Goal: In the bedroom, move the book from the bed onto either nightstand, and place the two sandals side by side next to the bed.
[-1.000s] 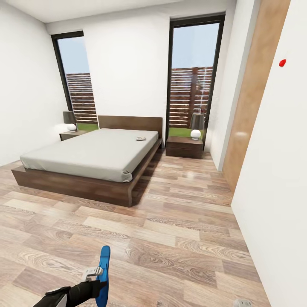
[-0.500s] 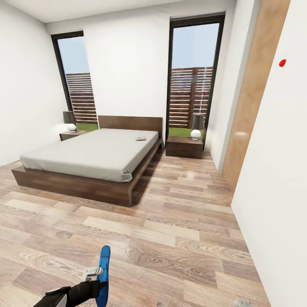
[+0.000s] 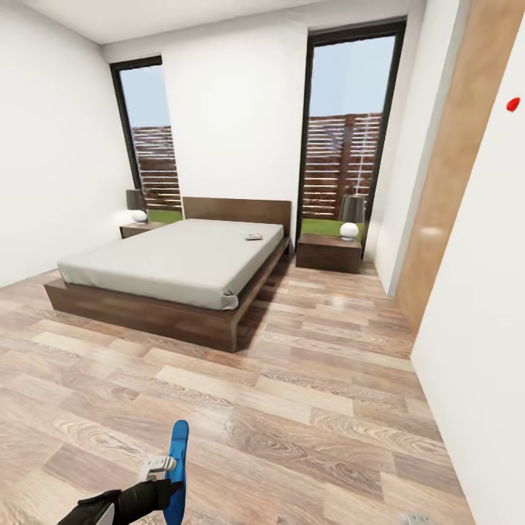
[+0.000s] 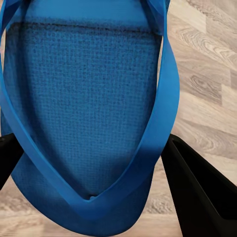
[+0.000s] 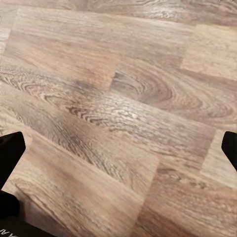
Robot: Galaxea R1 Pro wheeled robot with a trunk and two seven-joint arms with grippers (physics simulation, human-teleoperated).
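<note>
One bright blue sandal hangs low over the wood floor in front of me, with my left gripper shut on it. In the left wrist view the sandal sits between the black fingers. The bed, with a dark frame and grey mattress, stands across the room. The book lies on the mattress near the headboard, on the bed's right side. A nightstand stands right of the bed and another nightstand at its far left. My right gripper is open above bare floor.
A lamp stands on the right nightstand and a lamp on the left one. Two tall windows flank the headboard. A white wall and a wooden door panel run along my right. Wide plank floor lies between me and the bed.
The whole picture has shifted to the right, so the camera has moved. My left gripper still holds the sandal in the same pose. Nothing in the room has moved.
</note>
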